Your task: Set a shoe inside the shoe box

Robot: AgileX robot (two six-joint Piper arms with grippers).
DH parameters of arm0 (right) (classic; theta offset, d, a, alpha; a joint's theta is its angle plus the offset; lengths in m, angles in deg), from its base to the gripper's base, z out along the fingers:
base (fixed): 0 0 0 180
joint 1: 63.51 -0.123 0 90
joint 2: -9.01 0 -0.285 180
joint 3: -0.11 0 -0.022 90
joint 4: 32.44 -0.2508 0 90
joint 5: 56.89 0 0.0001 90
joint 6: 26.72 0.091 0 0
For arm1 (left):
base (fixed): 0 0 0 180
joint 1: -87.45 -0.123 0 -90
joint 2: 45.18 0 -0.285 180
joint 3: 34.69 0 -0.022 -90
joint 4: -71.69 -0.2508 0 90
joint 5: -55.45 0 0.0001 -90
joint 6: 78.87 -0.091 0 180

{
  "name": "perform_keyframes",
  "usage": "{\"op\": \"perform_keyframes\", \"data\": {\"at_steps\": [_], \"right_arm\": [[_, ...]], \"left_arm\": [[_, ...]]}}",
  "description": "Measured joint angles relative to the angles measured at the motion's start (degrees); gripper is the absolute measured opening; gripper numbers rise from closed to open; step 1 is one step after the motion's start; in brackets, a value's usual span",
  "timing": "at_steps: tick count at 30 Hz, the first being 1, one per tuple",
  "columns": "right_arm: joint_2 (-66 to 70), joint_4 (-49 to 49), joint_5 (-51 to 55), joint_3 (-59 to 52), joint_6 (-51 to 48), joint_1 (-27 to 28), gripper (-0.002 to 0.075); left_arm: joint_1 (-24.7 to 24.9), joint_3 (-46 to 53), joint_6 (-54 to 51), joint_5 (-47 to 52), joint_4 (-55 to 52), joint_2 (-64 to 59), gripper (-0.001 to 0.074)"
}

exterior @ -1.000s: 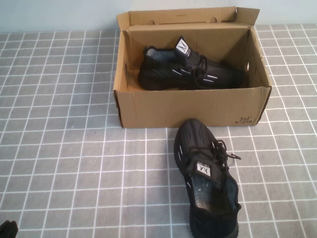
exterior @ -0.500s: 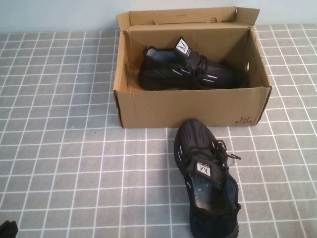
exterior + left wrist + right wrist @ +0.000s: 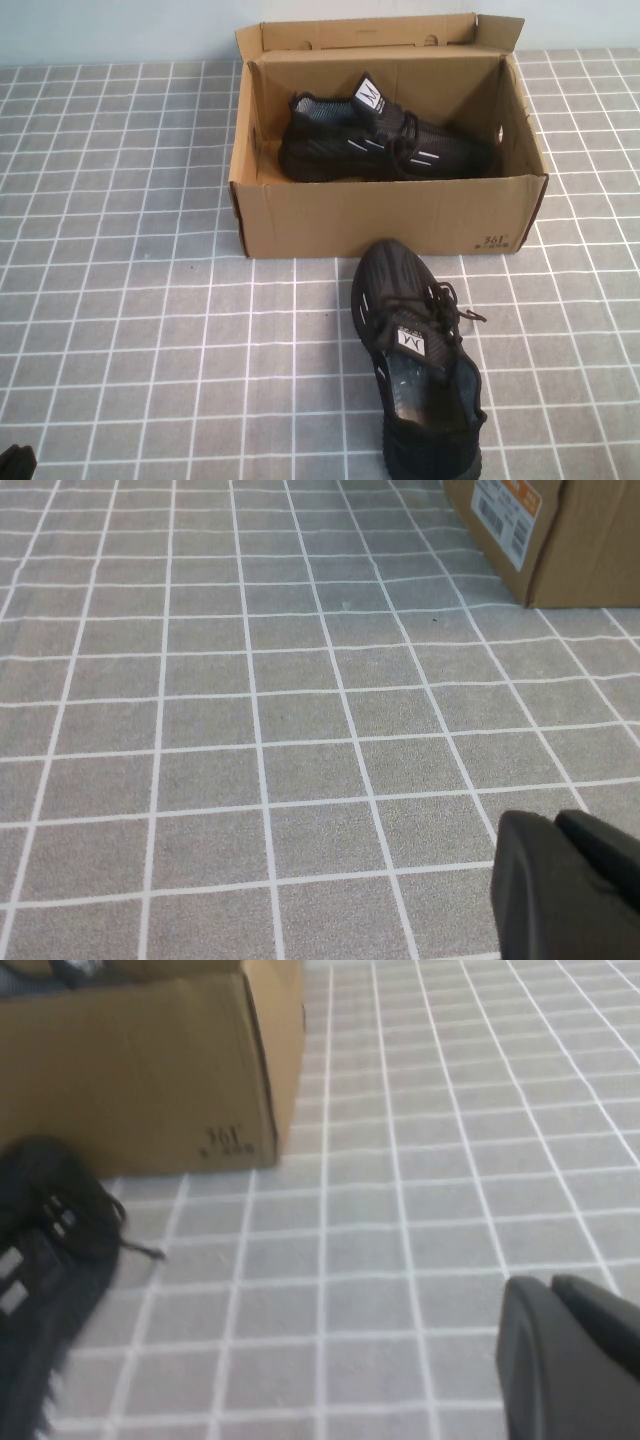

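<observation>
The brown cardboard shoe box (image 3: 390, 215) stands open at the back middle of the table. One black knit sneaker (image 3: 380, 145) sits upright inside it. A second, like sneaker (image 3: 415, 350) stands on the table right in front of the box, toe toward it. My left gripper (image 3: 555, 822) is shut and empty, low at the near left corner (image 3: 15, 462), far from both shoes. My right gripper (image 3: 548, 1285) is shut and empty, right of the outer sneaker (image 3: 45, 1260); it is out of the high view.
A grey cloth with a white grid (image 3: 130, 300) covers the table. The box's corner shows in the left wrist view (image 3: 560, 530), and its printed front corner in the right wrist view (image 3: 140, 1070). A pale wall runs behind the box.
</observation>
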Motion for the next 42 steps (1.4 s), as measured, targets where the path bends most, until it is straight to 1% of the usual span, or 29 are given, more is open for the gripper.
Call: {"op": "perform_keyframes", "data": {"at_steps": [3,10,13,17,21,24,27,30,34,37,42], "right_arm": [[0.0,-6.8,-4.1,0.0,0.0,0.0,-0.0016],[0.0,-29.5,-17.7,0.0,0.1,0.0,-0.0016],[0.0,-32.9,-20.1,0.0,0.1,0.0,-0.0016],[0.0,-34.7,-19.7,0.0,0.2,0.0,-0.0016],[0.0,-39.4,-14.7,0.0,1.1,0.0,-0.0016],[0.0,-41.8,-8.1,0.2,1.3,0.0,-0.0016],[0.1,-41.8,-0.3,3.0,1.3,0.0,-0.0016],[3.5,-40.1,8.0,7.8,1.3,0.0,-0.0016],[11.1,-34.9,18.4,14.3,1.3,0.0,-0.0016],[17.4,-31.0,23.7,19.1,1.0,0.0,-0.0016],[29.1,-27.3,30.4,27.5,-2.8,0.0,-0.0016]], "left_arm": [[0.0,0.0,0.0,0.0,0.0,0.0,-0.0001],[0.0,0.0,0.0,0.0,0.0,0.0,-0.0001],[0.0,0.0,0.0,0.0,0.0,0.0,-0.0001],[0.0,0.0,0.0,0.0,0.0,0.0,-0.0001],[0.0,0.0,0.0,0.0,0.0,0.0,-0.0001],[0.0,0.0,0.0,0.0,0.0,0.0,-0.0001],[0.0,0.0,0.0,0.0,0.0,0.0,-0.0001],[0.0,0.0,0.0,0.0,0.0,0.0,-0.0001],[0.0,0.0,0.0,0.0,0.0,0.0,-0.0001],[0.0,0.0,0.0,0.0,0.0,0.0,-0.0001],[0.0,0.0,0.0,0.0,0.0,0.0,-0.0001]]}}
